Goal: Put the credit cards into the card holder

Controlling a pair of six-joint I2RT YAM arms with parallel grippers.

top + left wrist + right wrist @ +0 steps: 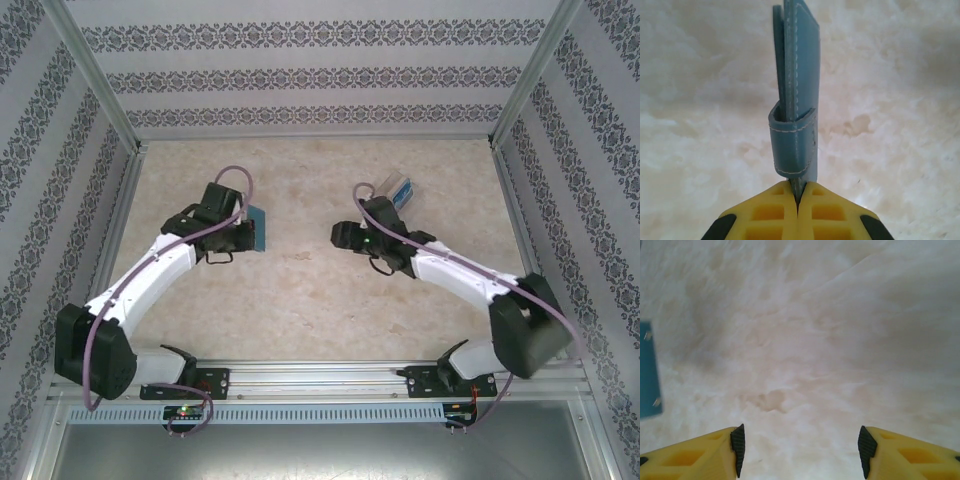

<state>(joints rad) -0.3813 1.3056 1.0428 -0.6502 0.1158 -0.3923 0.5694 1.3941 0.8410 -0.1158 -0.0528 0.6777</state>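
Left wrist: card holder (pixel 797 100) pinched between fingers (pixel 770 210), table (pixel 900 100) beyond

Looking down from above and behind the near edge of the counter (pixel 300 300), taking in all of it to the far edge. From the left wrist, close along the left tool (pixel 797 194), edge-on to the card holder (pixel 800 75). From the right wrist, near the counter, past the right tool (pixel 802 450), catching the same card holder at the left margin
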